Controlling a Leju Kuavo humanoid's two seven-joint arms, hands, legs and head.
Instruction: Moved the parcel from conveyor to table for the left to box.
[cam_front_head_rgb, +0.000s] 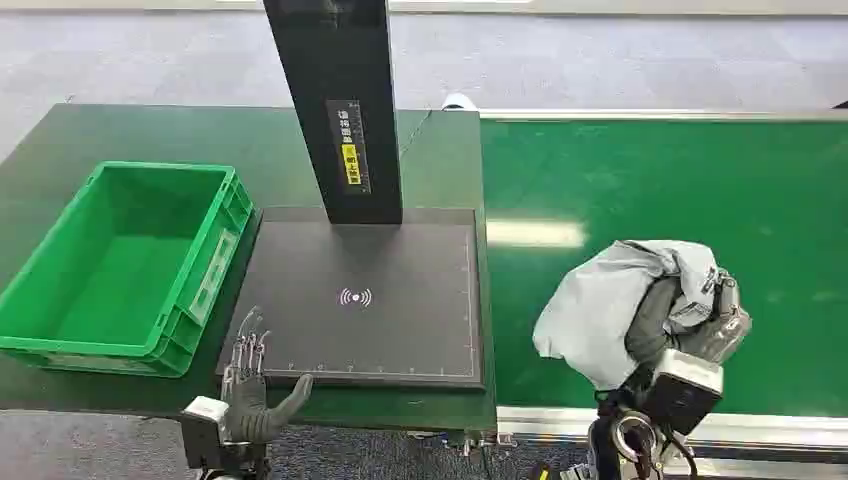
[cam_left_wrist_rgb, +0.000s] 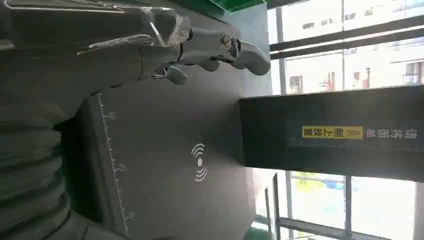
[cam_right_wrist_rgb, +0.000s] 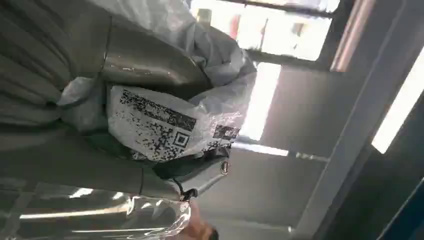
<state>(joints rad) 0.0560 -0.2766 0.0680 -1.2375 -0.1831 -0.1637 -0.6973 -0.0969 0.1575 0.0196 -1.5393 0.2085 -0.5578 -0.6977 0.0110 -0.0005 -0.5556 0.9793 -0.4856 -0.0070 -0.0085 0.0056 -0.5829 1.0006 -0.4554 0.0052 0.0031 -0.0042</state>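
Dark green bench (cam_front_head_rgb: 120, 135) on the left, butted against a brighter green conveyor belt (cam_front_head_rgb: 700, 190) on the right; a pale glare streak lies on the belt near the seam. Grey floor beyond both. The wrist views show large windows with daylight behind.

On the bench: green plastic crate (cam_front_head_rgb: 130, 265) at the left side, open top. Just beside it, toward the belt edge, a flat black scanner pad (cam_front_head_rgb: 370, 300) with a white signal mark at its middle and ruler ticks along its near and right edges. A black post (cam_front_head_rgb: 335, 100) rises from the pad's far edge, carrying a yellow-and-black label.

Left hand (cam_front_head_rgb: 255, 385) sits at the near left corner of the pad, palm over the pad's near edge, fingers extended and apart, thumb angled off toward the belt side. It holds nothing.

Right hand (cam_front_head_rgb: 690, 330) is over the belt near its front edge, fingers wrapped around a grey plastic parcel (cam_front_head_rgb: 600, 305). The bag is crumpled and bulges out toward the bench side of the hand. In the right wrist view a white barcode label (cam_right_wrist_rgb: 160, 125) on the parcel lies between thumb and fingers, clamped tight.
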